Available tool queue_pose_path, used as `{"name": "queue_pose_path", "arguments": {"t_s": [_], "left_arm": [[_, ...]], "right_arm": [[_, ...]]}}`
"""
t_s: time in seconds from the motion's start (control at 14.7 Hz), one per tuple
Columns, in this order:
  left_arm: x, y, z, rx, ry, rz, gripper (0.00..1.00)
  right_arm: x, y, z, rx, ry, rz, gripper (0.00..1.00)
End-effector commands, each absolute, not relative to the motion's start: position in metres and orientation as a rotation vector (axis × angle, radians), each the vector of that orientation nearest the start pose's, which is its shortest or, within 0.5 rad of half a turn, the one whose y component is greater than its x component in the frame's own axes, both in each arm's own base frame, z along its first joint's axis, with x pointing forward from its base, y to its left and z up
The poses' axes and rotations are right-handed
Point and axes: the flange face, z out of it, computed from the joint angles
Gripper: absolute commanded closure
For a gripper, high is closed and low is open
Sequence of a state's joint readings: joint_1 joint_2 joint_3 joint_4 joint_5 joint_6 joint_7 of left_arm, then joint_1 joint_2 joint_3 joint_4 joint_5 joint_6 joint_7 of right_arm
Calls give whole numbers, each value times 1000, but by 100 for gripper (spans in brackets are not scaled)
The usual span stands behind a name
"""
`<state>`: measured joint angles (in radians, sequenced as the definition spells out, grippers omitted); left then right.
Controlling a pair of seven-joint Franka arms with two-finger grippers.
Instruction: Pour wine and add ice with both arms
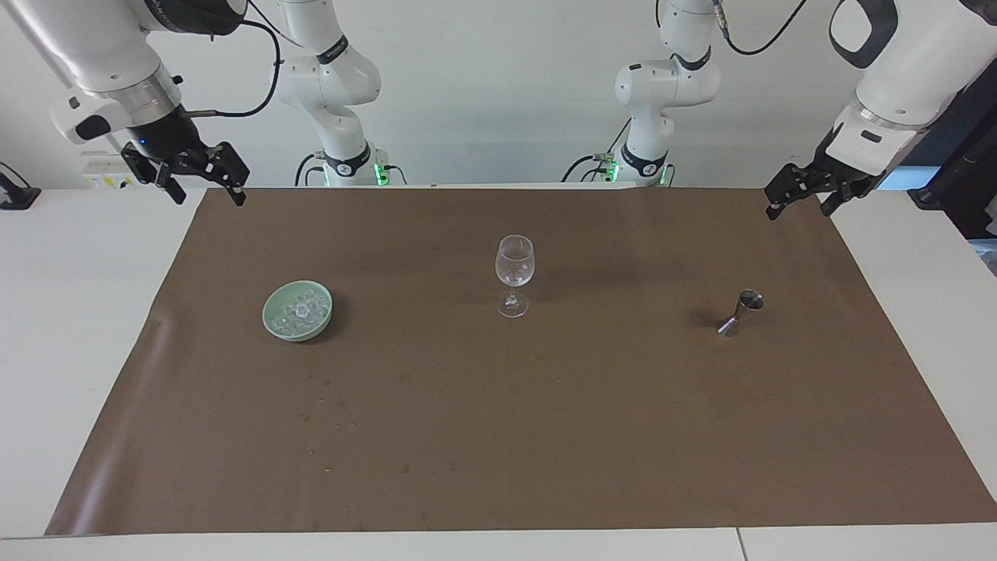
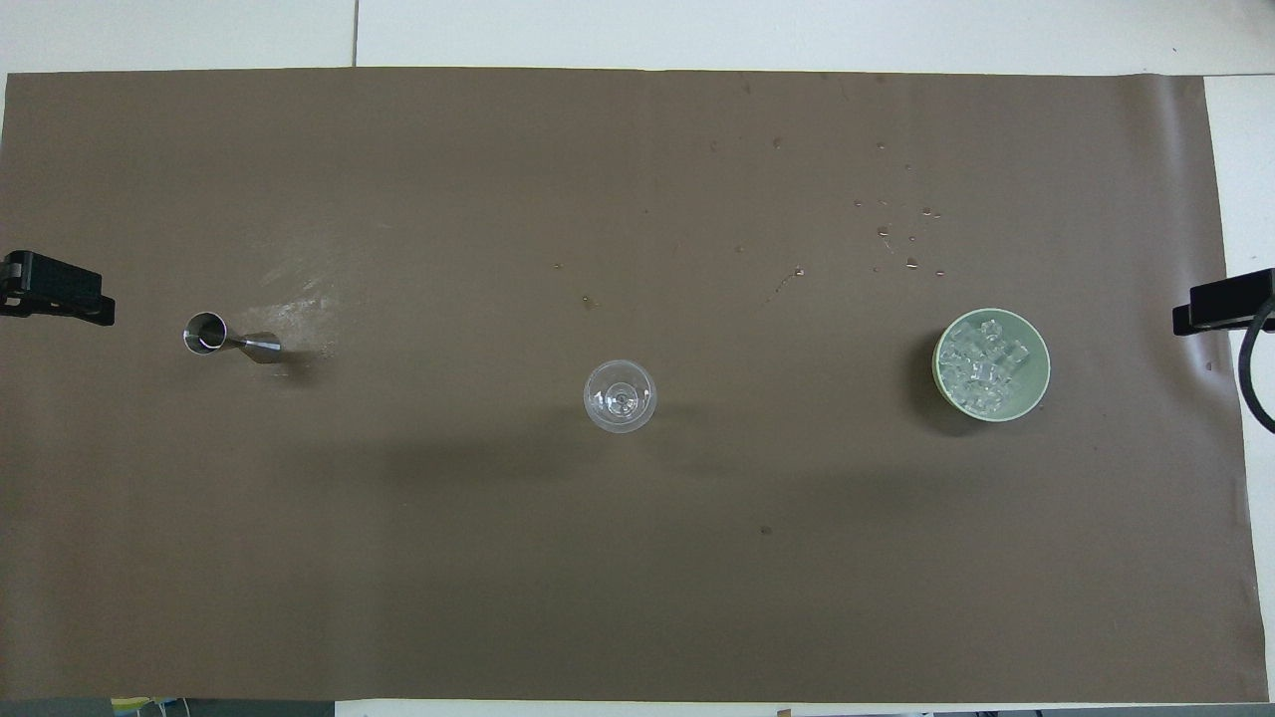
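An empty clear wine glass [image 1: 514, 273] stands upright mid-mat; it also shows in the overhead view [image 2: 620, 395]. A pale green bowl [image 1: 297, 334] holds a heap of clear ice [image 1: 300, 309] toward the right arm's end; the bowl [image 2: 1042, 383] and ice [image 2: 981, 363] show from above. A small metal jigger [image 1: 740, 313] stands toward the left arm's end, also seen from above [image 2: 231, 341]. My right gripper [image 1: 206, 195] hangs open and empty by the middle of the mat's right short edge. My left gripper [image 1: 799, 209] hangs open and empty by the middle of the left short edge. Both arms wait.
A brown mat [image 1: 498, 436] covers most of the white table. Small drops [image 2: 901, 234] lie on the mat farther from the robots than the bowl. In the overhead view only the tips of the left gripper [image 2: 55, 289] and right gripper [image 2: 1225, 304] show at the edges.
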<state>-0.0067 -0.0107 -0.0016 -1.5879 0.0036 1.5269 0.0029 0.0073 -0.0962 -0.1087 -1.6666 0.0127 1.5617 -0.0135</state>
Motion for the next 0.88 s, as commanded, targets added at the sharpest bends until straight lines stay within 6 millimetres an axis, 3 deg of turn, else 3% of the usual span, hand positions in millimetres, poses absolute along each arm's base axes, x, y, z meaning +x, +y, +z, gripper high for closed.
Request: {"name": "queue_pose_path", "arguments": {"t_s": [0.0, 0.81], "left_arm": [[539, -3, 620, -3147, 5, 65, 0], [539, -3, 620, -3149, 5, 65, 0]], "right_arm": [[523, -54, 629, -3105, 114, -5, 0], [523, -48, 630, -3106, 99, -7, 0]]}}
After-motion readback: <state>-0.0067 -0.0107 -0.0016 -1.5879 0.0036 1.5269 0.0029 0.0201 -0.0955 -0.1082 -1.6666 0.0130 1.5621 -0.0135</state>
